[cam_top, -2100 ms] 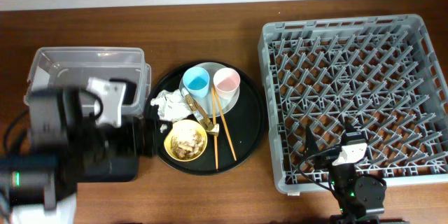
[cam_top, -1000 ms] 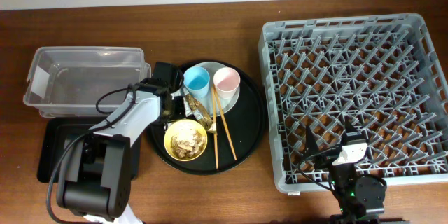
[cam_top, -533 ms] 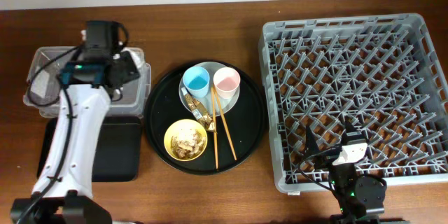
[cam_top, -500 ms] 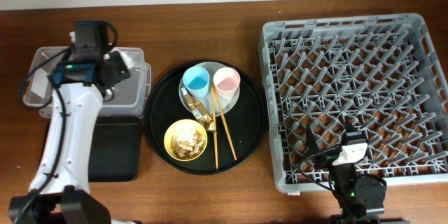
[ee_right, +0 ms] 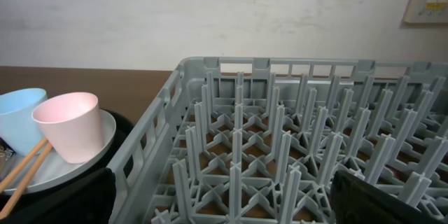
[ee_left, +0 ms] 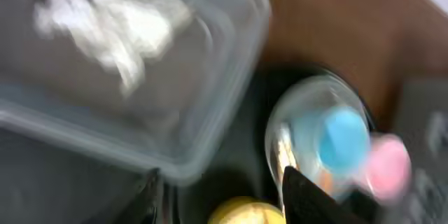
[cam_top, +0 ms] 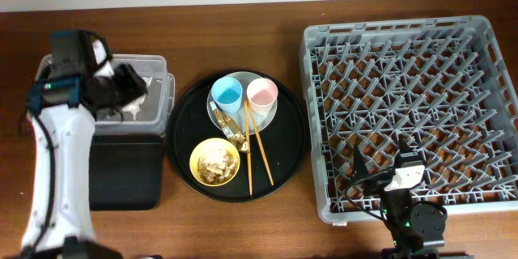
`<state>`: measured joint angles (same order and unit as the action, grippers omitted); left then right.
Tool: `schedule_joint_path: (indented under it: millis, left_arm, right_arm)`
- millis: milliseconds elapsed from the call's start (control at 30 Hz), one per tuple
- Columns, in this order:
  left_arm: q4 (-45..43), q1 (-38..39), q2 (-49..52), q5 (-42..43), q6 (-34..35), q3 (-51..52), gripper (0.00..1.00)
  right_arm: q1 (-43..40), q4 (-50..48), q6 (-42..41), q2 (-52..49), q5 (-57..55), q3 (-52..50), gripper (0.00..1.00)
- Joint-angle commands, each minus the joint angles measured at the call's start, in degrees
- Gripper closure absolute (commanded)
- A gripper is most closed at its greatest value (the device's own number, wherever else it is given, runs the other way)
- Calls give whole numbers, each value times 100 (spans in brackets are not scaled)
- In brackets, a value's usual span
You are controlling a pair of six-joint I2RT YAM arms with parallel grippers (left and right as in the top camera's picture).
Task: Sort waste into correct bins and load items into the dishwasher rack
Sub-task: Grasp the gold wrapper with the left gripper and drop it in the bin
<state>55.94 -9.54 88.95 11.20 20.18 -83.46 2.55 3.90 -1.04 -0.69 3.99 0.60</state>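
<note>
Currently, 1 napkin (ee_left: 112, 24) is seen lying in the clear tub (ee_left: 210, 147); the left gripper (ee_left: 224, 196) is held above it, fingers apart and empty. Wrapper (cam_top: 235, 133), scraps (cam_top: 214, 160), 2 cups, bowl (cam_top: 195, 162), plate (cam_top: 243, 75) and chopsticks (cam_top: 261, 150) are left on the round tray (cam_top: 291, 150); the rack (cam_top: 405, 105) is not yet loaded; the right gripper (ee_right: 224, 199) is parked, fingers spread

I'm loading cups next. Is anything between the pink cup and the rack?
Nothing visible: only bare black tray lies between the pink cup and the rack. The chopsticks lie on its other side.
</note>
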Motion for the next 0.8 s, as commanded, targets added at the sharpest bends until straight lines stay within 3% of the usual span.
schedule_joint_path:
  millis: [0,100,233,267,300,400,567,767]
  left_arm:
    - [828,704,-127,402,-76,205,46]
    - [315,1952,-116,-332,-155,1102,46]
    - [-1749,3185,-109,-496,127,2253,51]
    - [-2317,3359,-109,-1003,205,2457,53]
    - [-2697,3429,-109,-1412,562,2649,52]
    - [-3543,3432,-68,-1425,1045,3348,53]
    - [-3615,3432,-66,-691,1043,3421,53]
    - [-3884,3432,107,-1537,1047,3425,53]
  right_arm:
    - [-33,28,20,37,9,-28,2]
    - [-33,28,20,37,9,-28,2]
    - [-33,26,20,37,9,-28,2]
    - [-33,28,20,37,9,-28,2]
    - [-33,28,20,37,9,-28,2]
    - [-33,26,20,37,9,-28,2]
    - [-33,28,20,37,9,-28,2]
    - [-33,28,20,37,9,-28,2]
